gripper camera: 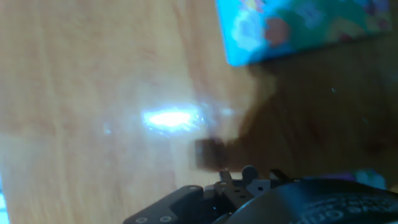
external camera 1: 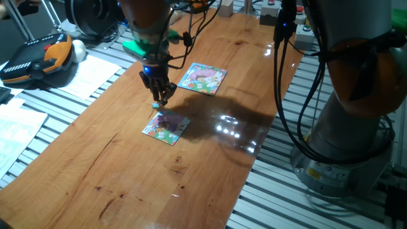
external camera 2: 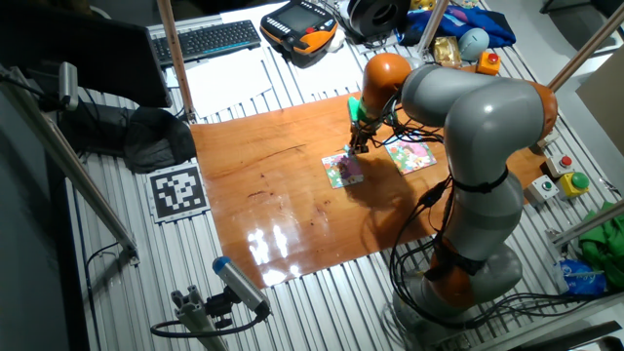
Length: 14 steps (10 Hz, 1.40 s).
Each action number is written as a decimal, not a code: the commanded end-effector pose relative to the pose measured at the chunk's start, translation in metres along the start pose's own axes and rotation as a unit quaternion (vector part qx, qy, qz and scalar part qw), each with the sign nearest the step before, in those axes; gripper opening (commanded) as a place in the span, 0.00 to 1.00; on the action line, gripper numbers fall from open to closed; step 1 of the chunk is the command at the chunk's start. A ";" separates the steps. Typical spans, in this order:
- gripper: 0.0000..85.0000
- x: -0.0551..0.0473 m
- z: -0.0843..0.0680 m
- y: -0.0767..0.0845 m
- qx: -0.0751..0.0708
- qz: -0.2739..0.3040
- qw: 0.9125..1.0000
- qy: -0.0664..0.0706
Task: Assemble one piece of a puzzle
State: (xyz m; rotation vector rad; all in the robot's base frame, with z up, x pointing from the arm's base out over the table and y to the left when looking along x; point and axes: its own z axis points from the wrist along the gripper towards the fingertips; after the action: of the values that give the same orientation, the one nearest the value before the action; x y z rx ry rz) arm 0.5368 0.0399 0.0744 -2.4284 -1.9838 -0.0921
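Observation:
The puzzle (external camera 1: 166, 127), a small purple-pink square with green and yellow along one edge, lies flat on the wooden table (external camera 1: 114, 172). It also shows in the other fixed view (external camera 2: 344, 171). My gripper (external camera 1: 159, 100) points down just above the puzzle's far corner, fingers close together. A tiny pale teal speck, the piece (external camera 1: 156, 104), sits at the fingertips. In the other fixed view the gripper (external camera 2: 353, 148) hangs over the puzzle's far edge. The hand view is blurred and shows a puzzle corner (gripper camera: 298, 28) with a light-blue edge; the piece is hidden there.
The other square puzzle (external camera 1: 203, 78) with a light-blue border lies behind and to the right, also seen in the other fixed view (external camera 2: 409, 153). Papers (external camera 1: 89, 73) and a teach pendant (external camera 1: 35, 60) lie off the table's left. Arm cables (external camera 1: 286, 95) hang at the right.

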 end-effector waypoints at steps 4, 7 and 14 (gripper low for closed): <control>0.00 0.007 0.010 -0.011 -0.004 -0.006 1.000 0.007; 0.00 0.009 0.018 -0.016 -0.006 -0.008 1.000 0.009; 0.00 0.015 0.021 -0.017 0.006 -0.012 1.000 -0.001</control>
State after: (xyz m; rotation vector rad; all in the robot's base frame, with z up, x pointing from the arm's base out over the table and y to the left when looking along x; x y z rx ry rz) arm 0.5239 0.0588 0.0534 -2.3969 -2.0114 -0.0746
